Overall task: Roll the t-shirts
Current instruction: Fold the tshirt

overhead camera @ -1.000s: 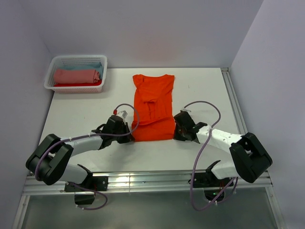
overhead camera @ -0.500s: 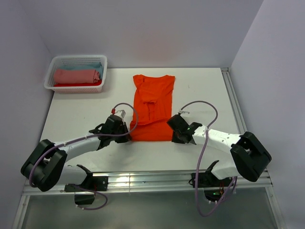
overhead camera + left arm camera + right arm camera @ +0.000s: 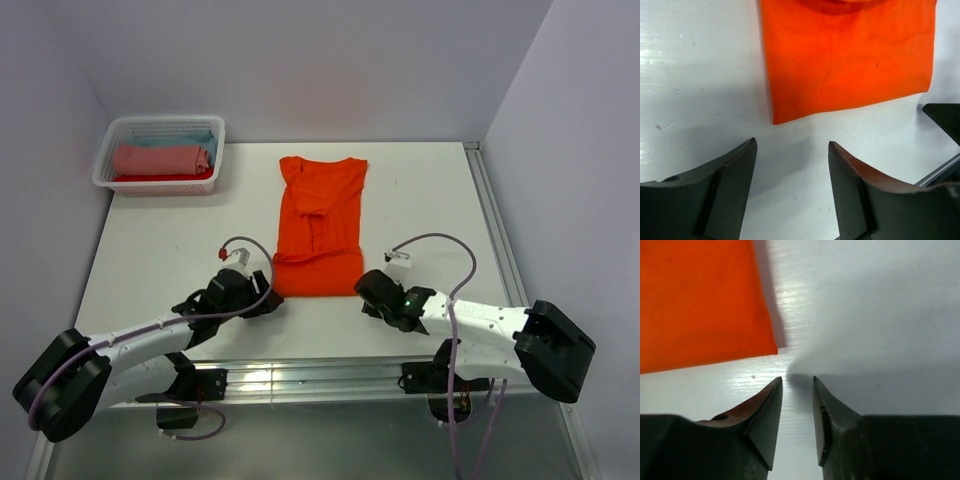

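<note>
An orange t-shirt (image 3: pixel 320 225) lies flat on the white table, folded into a long narrow strip with its hem toward me. My left gripper (image 3: pixel 268 302) sits just off the hem's left corner (image 3: pixel 774 121), open, with bare table between its fingers. My right gripper (image 3: pixel 362 288) rests off the hem's right corner (image 3: pixel 775 351), its jaws a narrow way apart and empty. In the left wrist view the orange cloth (image 3: pixel 847 55) fills the top. A salmon-pink roll (image 3: pixel 160 159) lies in the basket over light blue (image 3: pixel 205 139) and red (image 3: pixel 150 178) cloth.
A white lattice basket (image 3: pixel 106 160) stands at the table's back left corner. A metal rail (image 3: pixel 495 230) runs along the table's right edge, and grey walls close in behind and at both sides.
Both grippers have let go of the hem and drawn back toward me, off the cloth. Their jaws have opened, the left wider than the right. The hem lies flat.
</note>
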### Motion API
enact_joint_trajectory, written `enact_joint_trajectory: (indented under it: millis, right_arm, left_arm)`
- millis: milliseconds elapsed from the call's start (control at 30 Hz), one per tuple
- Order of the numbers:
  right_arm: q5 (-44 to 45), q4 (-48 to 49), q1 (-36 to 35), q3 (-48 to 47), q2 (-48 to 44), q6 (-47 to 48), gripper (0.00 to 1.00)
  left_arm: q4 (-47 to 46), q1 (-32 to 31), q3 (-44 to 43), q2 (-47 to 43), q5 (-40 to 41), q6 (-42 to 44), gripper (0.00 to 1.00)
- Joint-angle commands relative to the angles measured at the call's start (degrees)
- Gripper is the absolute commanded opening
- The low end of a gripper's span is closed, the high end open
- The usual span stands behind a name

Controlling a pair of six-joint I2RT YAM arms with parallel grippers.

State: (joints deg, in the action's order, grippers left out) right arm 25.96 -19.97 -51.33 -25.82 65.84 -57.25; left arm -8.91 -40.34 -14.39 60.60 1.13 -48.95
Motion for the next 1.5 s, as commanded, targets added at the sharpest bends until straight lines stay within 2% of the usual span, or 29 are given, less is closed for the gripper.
enact_joint_trajectory:
  millis: [0,67,100,167,233,267,300,333,367,533,700,933,1100,1333,1467]
  right_arm:
    - [5.43,6.60,-2.71,4.36,-3.26,-2.78,0.41]
    - [4.72,12.99,-4.21,7.00,-5.72,1.08,0.43]
    - [3.41,13.37,-5.26,7.97,-6.51,1.27,0.43]
    - [3.48,10.33,-5.89,7.81,-8.53,-2.22,0.43]
    - [3.92,12.04,-5.97,9.03,-9.50,-2.08,0.78]
    - [4.80,12.93,-6.23,9.73,-10.29,-2.42,0.87]
    - [6.11,13.20,-6.76,10.96,-10.47,-3.47,0.84]
    - [9.00,14.50,-8.33,11.67,-10.73,-5.04,0.74]
    - [10.07,15.13,-8.96,12.37,-10.74,-5.67,0.70]
    - [15.52,18.02,-10.89,13.78,-7.84,-6.99,0.57]
    - [18.34,18.12,-11.95,11.85,-3.37,-6.64,0.54]
    - [19.31,19.79,-11.86,9.83,1.74,-4.63,0.54]
    - [18.34,22.95,-11.60,10.27,2.18,-2.86,0.52]
    - [11.68,30.94,-7.03,13.87,-0.19,2.67,0.44]
    - [10.26,32.45,-5.27,14.14,0.16,3.99,0.41]
  left_arm:
    - [-5.58,-2.20,2.43,-0.48,4.06,-2.55,0.69]
    - [-10.13,-3.95,4.98,-0.57,5.19,-3.25,0.76]
    - [-11.47,-4.39,5.95,-0.66,5.72,-4.22,0.82]
    - [-13.85,-5.71,8.41,-0.83,8.08,-5.01,0.87]
    - [-15.70,-6.33,9.81,-0.66,9.76,-5.46,0.89]
    - [-15.62,-6.94,10.08,-0.40,12.21,-5.72,0.89]
    - [-16.48,-7.30,10.35,-0.22,12.93,-6.15,0.88]
    - [-17.28,-7.91,11.05,0.30,13.37,-6.25,0.86]
    - [-17.72,-8.26,11.23,0.40,14.07,-6.16,0.83]
    - [-21.58,-10.81,12.63,1.27,17.94,-5.11,0.78]
    - [-22.73,-11.08,10.53,5.40,19.26,-2.73,0.70]
    - [-24.93,-11.08,8.95,11.03,18.91,-1.50,0.70]
    - [-25.81,-11.17,7.98,13.14,18.04,-0.62,0.66]
    - [-28.26,-10.99,8.33,14.72,16.72,-0.01,0.63]
    - [-29.76,-10.90,9.12,14.99,15.84,0.43,0.62]
